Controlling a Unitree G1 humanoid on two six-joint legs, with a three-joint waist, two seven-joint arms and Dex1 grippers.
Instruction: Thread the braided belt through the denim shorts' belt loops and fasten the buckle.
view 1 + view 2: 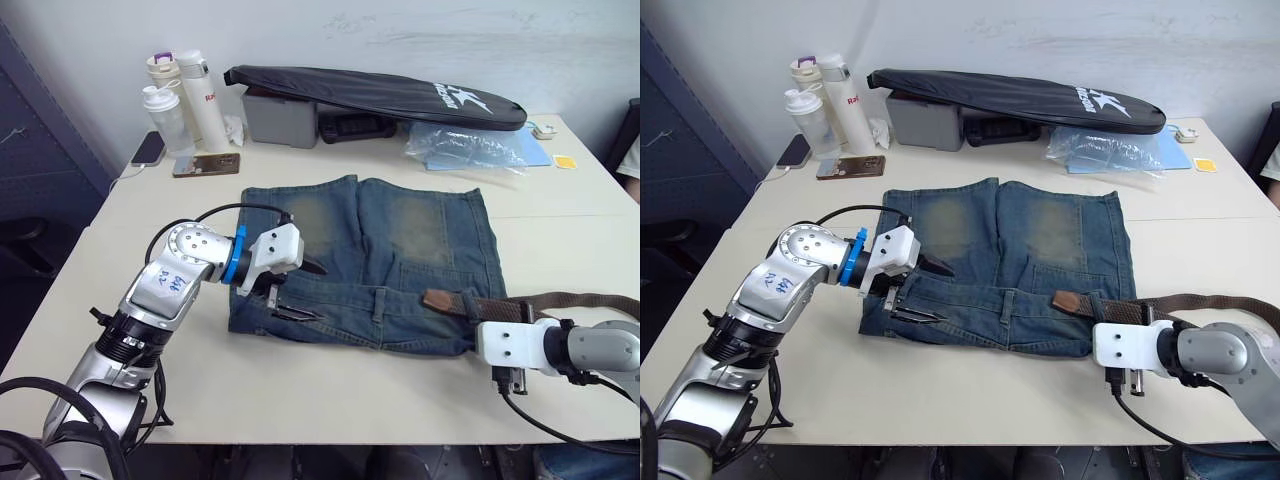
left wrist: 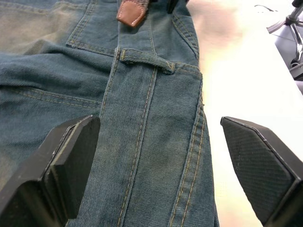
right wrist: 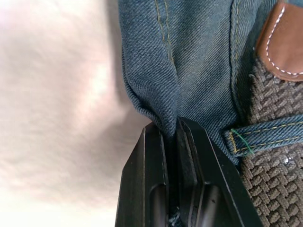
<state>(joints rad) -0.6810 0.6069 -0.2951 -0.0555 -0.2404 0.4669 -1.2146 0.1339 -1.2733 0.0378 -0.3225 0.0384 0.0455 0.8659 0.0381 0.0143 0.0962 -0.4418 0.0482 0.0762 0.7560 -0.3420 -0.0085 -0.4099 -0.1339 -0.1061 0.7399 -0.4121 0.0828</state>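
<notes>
At the near edge of the white table (image 1: 330,400), the right gripper (image 3: 176,130) pinches a fold of the denim shorts (image 1: 400,250) at the waistband's right-hand corner, its two black fingers closed tight on the blue cloth. Just beside that pinch, the braided belt (image 3: 270,123) lies on the waistband and passes under one of the belt loops (image 3: 265,137), with its tan leather tip (image 1: 440,299) resting on the denim further in and the dark strap trailing off to the right past the shorts' edge across the table (image 1: 590,299). The buckle cannot be made out. At the waistband's opposite end, the left gripper (image 2: 158,158) hovers over the denim with its fingers (image 2: 71,165) spread wide apart, one over the waistband and the other over the bare tabletop; another belt loop (image 2: 144,59) lies across the band just ahead of them, and the tan tip shows beyond it. The shorts lie flat at mid-table, waistband toward the near edge, legs with yellowish worn patches pointing away. Further back lie a clear plastic bag (image 1: 465,148) and two phones (image 1: 205,164), and along the wall stand three bottles (image 1: 185,100), a grey box (image 1: 280,118) and a long black bag (image 1: 380,95).
</notes>
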